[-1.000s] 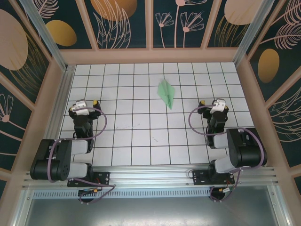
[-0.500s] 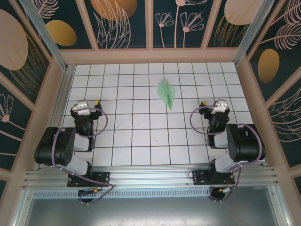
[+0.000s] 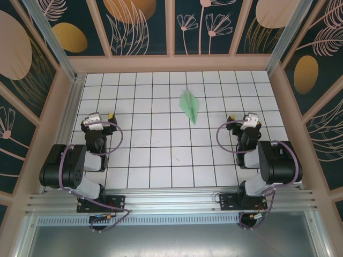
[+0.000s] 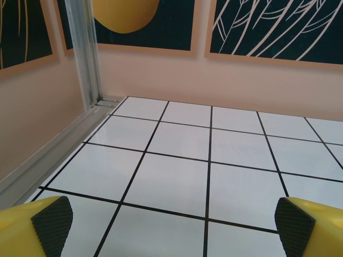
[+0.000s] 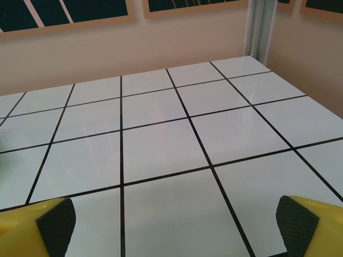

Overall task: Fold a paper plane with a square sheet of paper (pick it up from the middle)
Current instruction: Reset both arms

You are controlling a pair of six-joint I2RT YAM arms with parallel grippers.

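Note:
The paper plane lies flat on the white tiled table, a slim mint-green dart with a centre crease, its point toward the near right. It rests between the two arms and farther back, touched by neither. My left gripper sits folded back near the left side, open, with bare tiles between its yellow fingers. My right gripper sits at the right side, also open, its black-padded fingers wide apart over bare tiles. A flat square sheet of paper is out of view.
Peach walls with dark floral panels enclose the table. An aluminium rail runs up the left back corner, another post stands at the right back corner. Both arm bases sit at the near edge.
The left arm's shoulder still lies out to the side. Both grippers and the paper plane stay where they were.

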